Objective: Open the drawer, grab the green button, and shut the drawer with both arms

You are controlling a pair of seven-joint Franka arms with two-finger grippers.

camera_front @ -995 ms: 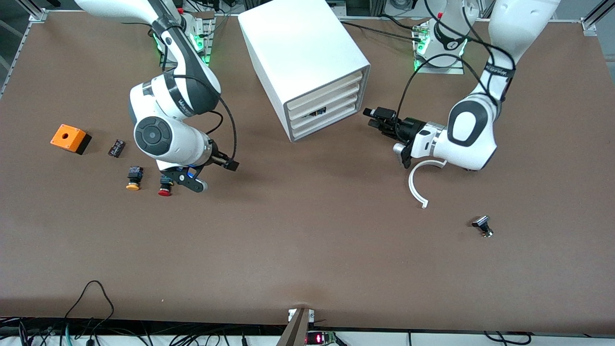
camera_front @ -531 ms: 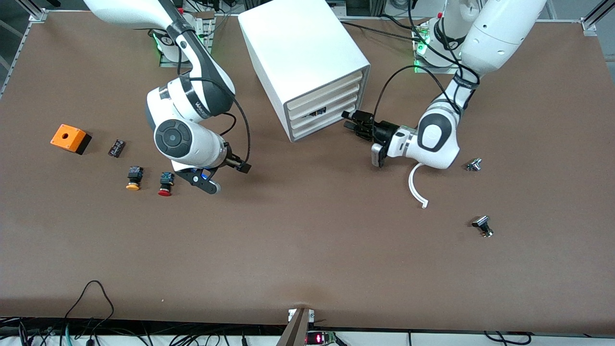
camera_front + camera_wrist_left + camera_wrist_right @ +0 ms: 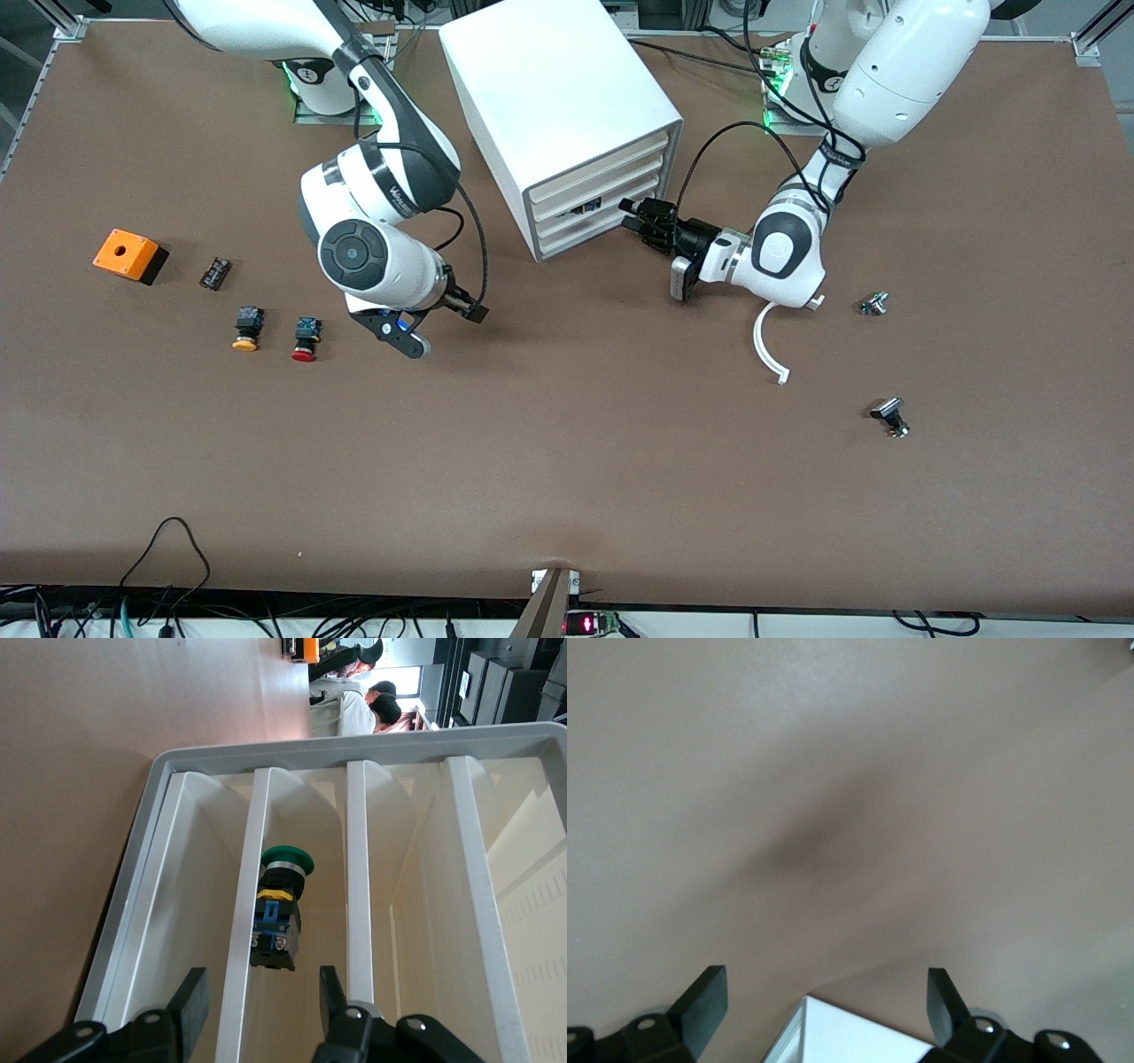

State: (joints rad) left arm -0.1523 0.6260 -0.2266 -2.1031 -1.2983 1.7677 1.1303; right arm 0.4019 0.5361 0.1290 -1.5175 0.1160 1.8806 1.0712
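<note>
I see the right gripper point(image 3: 474, 312) over bare worktop point(image 3: 567, 461), fingers point(image 3: 700, 1001) spread and holding nothing. My left gripper point(image 3: 631, 215) faces the cabinet point(image 3: 558, 115), fingers point(image 3: 190, 1005) spread before the drawer point(image 3: 244, 930) front; the green button point(image 3: 279, 908) lies inside, in line between them.

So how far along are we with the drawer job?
Early. The left gripper is open in front of the cabinet, at the drawer holding the green button; nothing is gripped. The right gripper is open over bare table. Opening the drawer, taking the button and closing remain.
</note>
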